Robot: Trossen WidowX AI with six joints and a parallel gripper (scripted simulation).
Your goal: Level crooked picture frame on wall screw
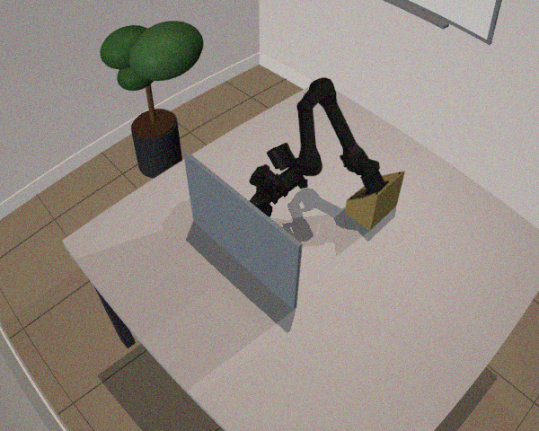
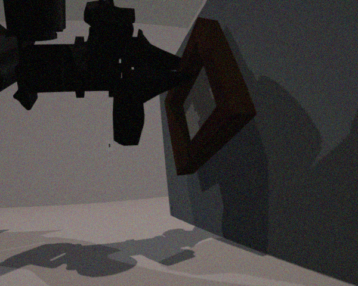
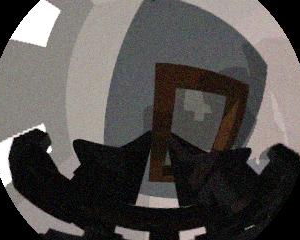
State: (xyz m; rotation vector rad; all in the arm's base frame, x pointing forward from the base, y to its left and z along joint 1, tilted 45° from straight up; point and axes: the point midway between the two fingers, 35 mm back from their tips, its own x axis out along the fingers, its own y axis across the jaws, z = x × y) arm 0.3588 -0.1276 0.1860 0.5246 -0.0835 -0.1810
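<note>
The brown picture frame [image 2: 234,92] [image 3: 202,77] is in front of the upright blue-grey wall panel [image 1: 242,223] [image 2: 327,77] [image 3: 130,90]. In the top view the panel hides it. It is tilted: in the exterior view its top edge falls from the gripped far side toward the near side, and in the wrist view the top edge slopes down to the right. My black gripper [image 2: 188,75] [image 3: 161,136] is shut on the frame's side bar, the left one in the wrist view. The screw and the notched strip are hidden, so I cannot tell which notch bears on the screw.
The panel stands on a pale table [image 1: 400,301]. My arm rises from a yellow wedge-shaped mount [image 1: 362,211] behind the panel. A potted plant [image 1: 158,150] stands on the floor beyond the table, and a whiteboard [image 1: 464,13] hangs on the room wall. Arm shadows fall on panel and table.
</note>
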